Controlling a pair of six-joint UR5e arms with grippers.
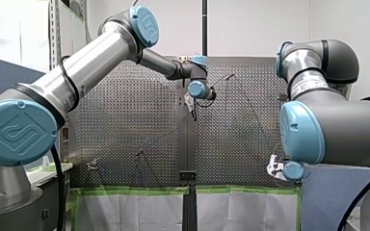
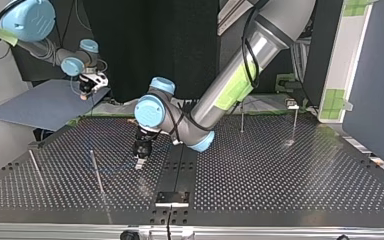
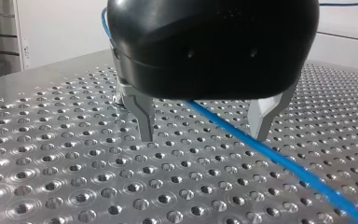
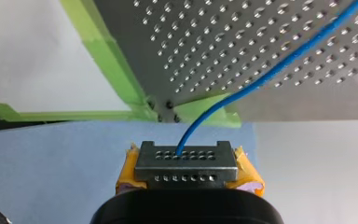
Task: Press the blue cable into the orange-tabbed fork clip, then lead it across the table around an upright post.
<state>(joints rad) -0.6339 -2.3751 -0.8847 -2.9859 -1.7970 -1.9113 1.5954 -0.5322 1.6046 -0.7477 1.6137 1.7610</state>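
**Blue cable** [image 3: 270, 156]: thin, light and limp, probably slippery. It runs low over the counter [image 3: 74, 186], between the wide-spread fingers of my left gripper [image 3: 204, 135], and is best pinched there. One end is clamped in my right gripper [image 4: 186, 163] beyond the counter's edge, a hold the right wrist view shows. The upright posts [image 2: 96, 170] are plainest in the top view.

My left gripper [image 2: 139, 162] low over the perforated table [image 2: 280, 175], upright post [image 2: 97, 172] near it, my right gripper [image 2: 86, 91] beyond the far edge.

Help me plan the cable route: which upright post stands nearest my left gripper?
The post just to the top view's left of my left gripper; the others stand farther away.
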